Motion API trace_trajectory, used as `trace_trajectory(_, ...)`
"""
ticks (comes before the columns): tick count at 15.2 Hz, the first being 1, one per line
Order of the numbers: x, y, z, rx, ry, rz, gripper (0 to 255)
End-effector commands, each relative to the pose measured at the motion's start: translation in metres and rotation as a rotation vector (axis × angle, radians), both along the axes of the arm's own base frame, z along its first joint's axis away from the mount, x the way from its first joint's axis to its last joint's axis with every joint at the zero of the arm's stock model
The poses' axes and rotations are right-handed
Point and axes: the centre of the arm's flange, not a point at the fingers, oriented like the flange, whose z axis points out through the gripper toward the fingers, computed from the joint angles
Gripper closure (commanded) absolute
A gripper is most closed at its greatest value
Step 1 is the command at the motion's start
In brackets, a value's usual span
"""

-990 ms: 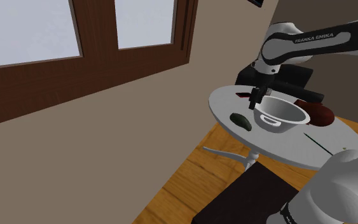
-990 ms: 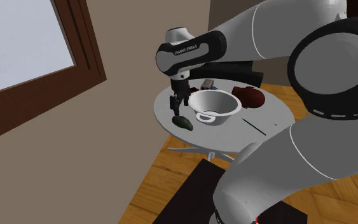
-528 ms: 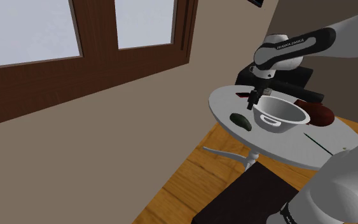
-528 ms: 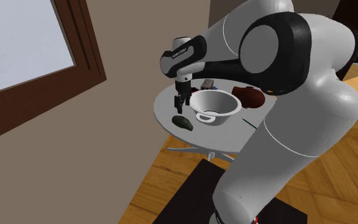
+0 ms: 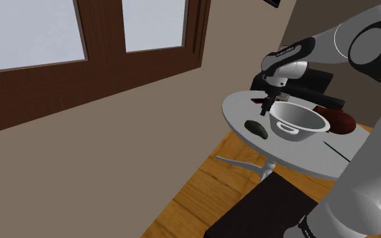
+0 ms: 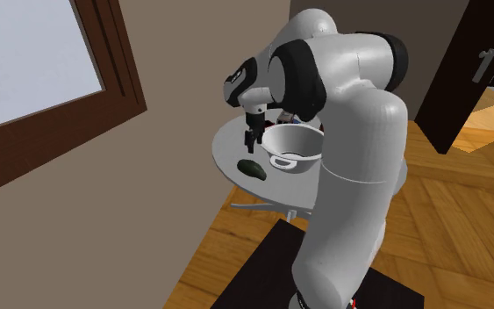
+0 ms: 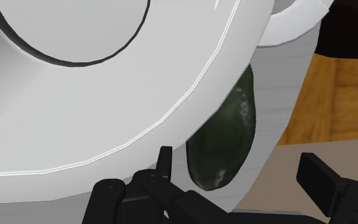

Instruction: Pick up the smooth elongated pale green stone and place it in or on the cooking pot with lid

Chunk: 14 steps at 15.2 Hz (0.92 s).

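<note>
Stone (image 5: 256,128) (image 6: 251,168) (image 7: 225,137), dark green, smooth and elongated, is lying flat on a round pale tabletop (image 5: 239,108) (image 6: 227,154). In the shoulder view its long axis is running from about 10 o'clock to 4 o'clock, and it is slanting the same way in the second exterior view. It is sitting near the tabletop's edge, just beside a white cooking pot (image 5: 298,122) (image 6: 296,146) (image 7: 75,95), at roughly 9 o'clock from the pot in the shoulder view. The pot is standing open, showing a side handle and no lid.

The black claw (image 5: 266,109) (image 6: 252,143) (image 7: 238,167) is hanging above the tabletop, pointing downward, close to the pot's rim. From the claw, the stone is lying at about 7 o'clock in the shoulder view and about 6 o'clock in the second exterior view, lower down and apart from it.

In the wrist view the claw is released: its two fingers are standing well apart and gripping nothing. The stone's near, rounded end is showing in the gap between them, closer to one finger than the other, while its far end is pointing away from the claw and passing out of sight behind the pot's wide rim.

A dark red object (image 5: 338,120) is resting on the tabletop at 3 o'clock from the pot in the shoulder view.
</note>
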Motion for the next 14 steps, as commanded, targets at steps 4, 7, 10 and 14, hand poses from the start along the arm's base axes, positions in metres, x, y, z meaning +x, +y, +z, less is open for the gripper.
trace_trajectory(4, 0.022, -0.047, -0.035, 0.002, -0.016, 0.017, 0)
trace_trajectory(7, 0.021, -0.046, -0.051, 0.002, -0.016, 0.017, 0)
trace_trajectory(10, 0.02, -0.045, -0.066, 0.002, -0.016, 0.017, 0)
trace_trajectory(14, 0.02, -0.045, -0.075, 0.002, -0.016, 0.017, 0)
